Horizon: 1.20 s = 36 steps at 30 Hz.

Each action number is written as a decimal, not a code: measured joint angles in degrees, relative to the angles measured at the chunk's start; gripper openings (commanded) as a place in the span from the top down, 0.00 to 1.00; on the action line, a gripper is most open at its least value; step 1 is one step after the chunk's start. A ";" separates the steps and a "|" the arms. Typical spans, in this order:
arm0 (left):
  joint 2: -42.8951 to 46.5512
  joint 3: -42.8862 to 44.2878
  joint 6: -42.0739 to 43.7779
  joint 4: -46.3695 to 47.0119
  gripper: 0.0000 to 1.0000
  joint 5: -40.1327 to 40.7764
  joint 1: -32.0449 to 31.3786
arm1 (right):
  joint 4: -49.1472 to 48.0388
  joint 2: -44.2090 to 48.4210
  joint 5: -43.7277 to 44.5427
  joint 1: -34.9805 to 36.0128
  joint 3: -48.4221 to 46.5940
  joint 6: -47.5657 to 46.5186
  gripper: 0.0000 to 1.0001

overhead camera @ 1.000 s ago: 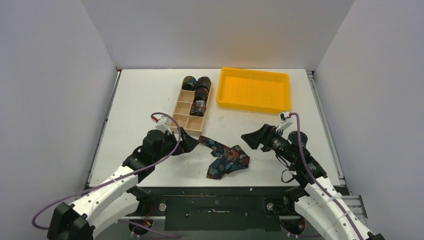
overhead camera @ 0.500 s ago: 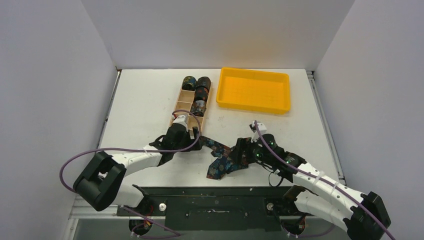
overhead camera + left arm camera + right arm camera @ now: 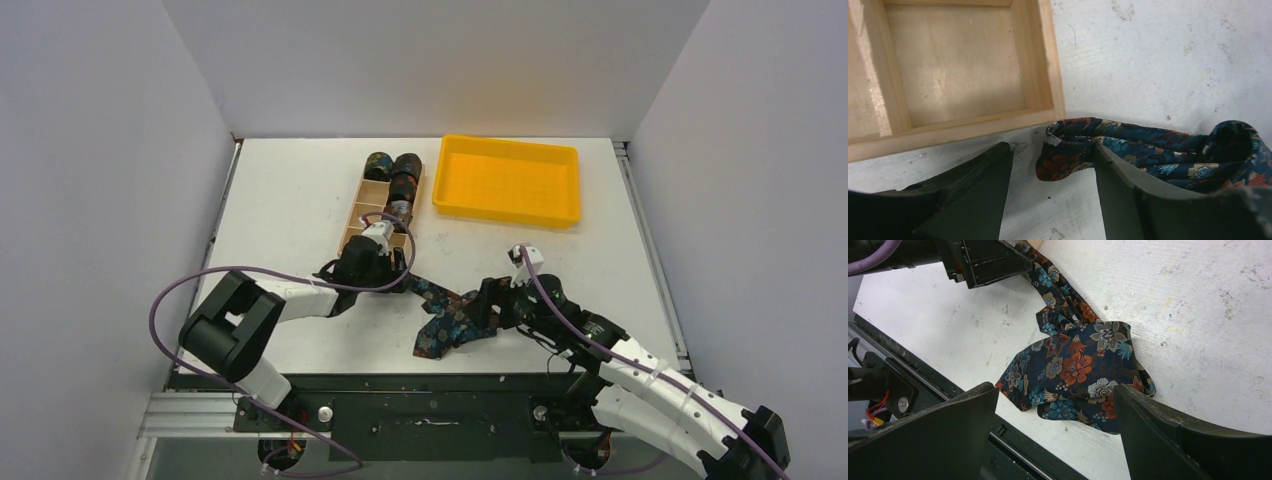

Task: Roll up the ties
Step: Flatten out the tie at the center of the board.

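Okay so, the loose tie (image 3: 452, 318) is lying crumpled on the table just off the near right corner of the wooden box (image 3: 352, 222). Its narrow end is nearly up against the box's near wall, and the wide end is bunched in a heap further out from that corner. Four rolled ties (image 3: 405, 175) already sit in the box's far compartments, so I'd guess this is the last one to do. The left gripper (image 3: 1052, 150) is down at the box's near wall with its jaws partway apart and the folded narrow tip between them. One finger looks like it's brushing the cloth, but nothing is actually pinched yet. The right gripper (image 3: 1054, 390) hangs wide open over the bunched wide end, away from the box, holding nothing. If it were me, I'd close the left one squarely on that tip so it catches both layers of the fold, and stay low without scraping the box wall. Then the right one should grab the wide end and pull it away from the box so the strip lies straight and flat. Otherwise the roll probably comes out lumpy, or the slippery fabric just slides out.
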<state>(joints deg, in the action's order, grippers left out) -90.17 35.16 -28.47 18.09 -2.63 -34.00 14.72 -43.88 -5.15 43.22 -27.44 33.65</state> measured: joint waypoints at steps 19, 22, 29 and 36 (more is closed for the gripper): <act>18.43 9.31 2.21 -19.91 1.00 -4.66 -4.13 | 5.97 9.70 8.13 0.00 -5.16 -0.50 0.12; 22.51 26.01 5.14 -33.83 1.00 3.48 -9.31 | 5.95 14.01 13.79 0.00 -6.34 -0.63 0.11; 15.74 72.46 12.28 -56.17 1.00 24.94 -24.85 | 4.79 17.40 23.65 0.00 -10.25 -0.76 0.10; -1.68 109.46 21.29 -69.13 1.00 40.70 -38.23 | 4.20 17.51 25.07 0.00 -10.62 -1.18 0.09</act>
<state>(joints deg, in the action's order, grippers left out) -91.85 144.62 -7.18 -51.05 38.06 -72.23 18.92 -26.37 19.92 43.22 -38.06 32.47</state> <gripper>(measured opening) 0.033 0.909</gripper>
